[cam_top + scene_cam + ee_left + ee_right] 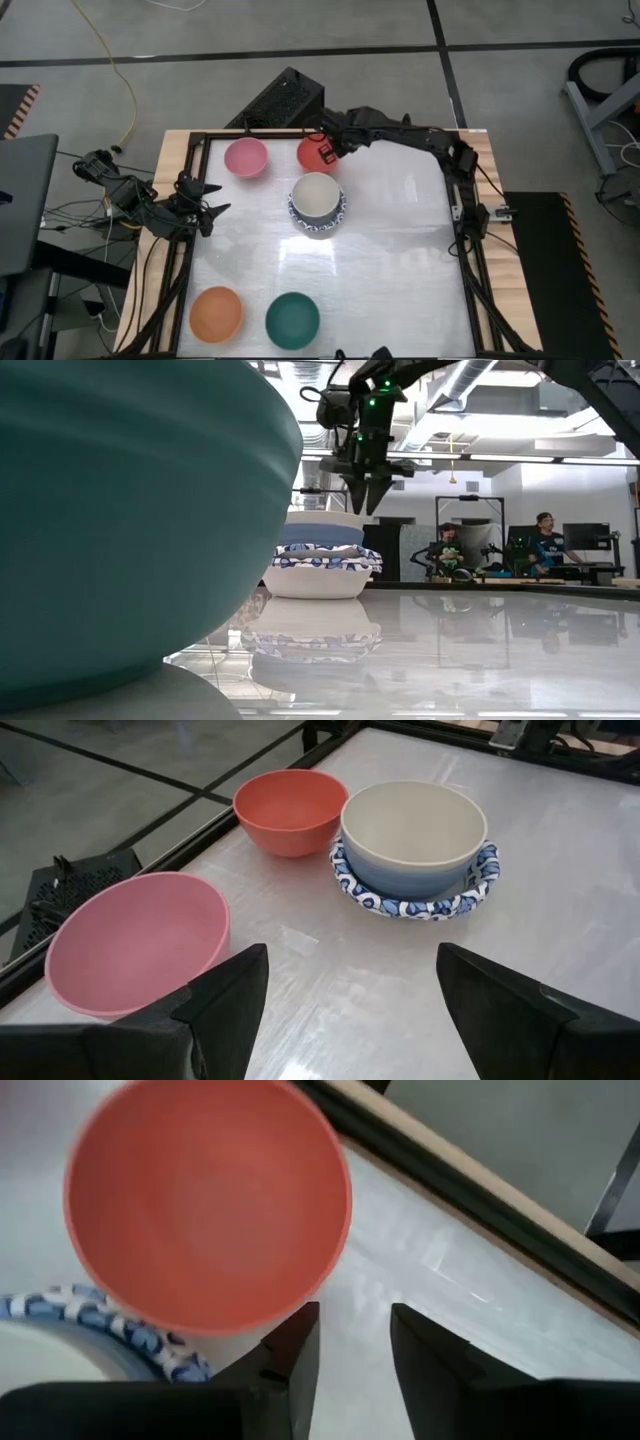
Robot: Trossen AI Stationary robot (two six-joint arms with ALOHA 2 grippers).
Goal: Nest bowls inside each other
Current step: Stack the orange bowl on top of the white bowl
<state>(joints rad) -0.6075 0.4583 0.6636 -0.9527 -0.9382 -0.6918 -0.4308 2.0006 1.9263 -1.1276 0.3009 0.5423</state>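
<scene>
A red bowl (pixel 312 152) and a pink bowl (pixel 245 157) stand on their bases near the far edge. In front of the red one is a stack (pixel 319 204): a cream-and-blue bowl (pixel 413 825) nested inside a white bowl with a blue-patterned rim (pixel 410 905). An orange bowl (pixel 216 313) and a dark green bowl (pixel 292 320) stand at the near edge. My right gripper (pixel 355 1345) hangs open and empty above the table, just beside the red bowl's (pixel 205 1200) right rim. My left gripper (pixel 350 1010) waits open at the left edge, facing the stack.
Black frame rails (pixel 460 215) border the table. A black box (pixel 285 100) sits beyond the far edge. The dark green bowl (pixel 120 520) fills the low view's left. People sit at desks (pixel 495 550) in the room behind. Bare tabletop lies on the right half (pixel 400 270).
</scene>
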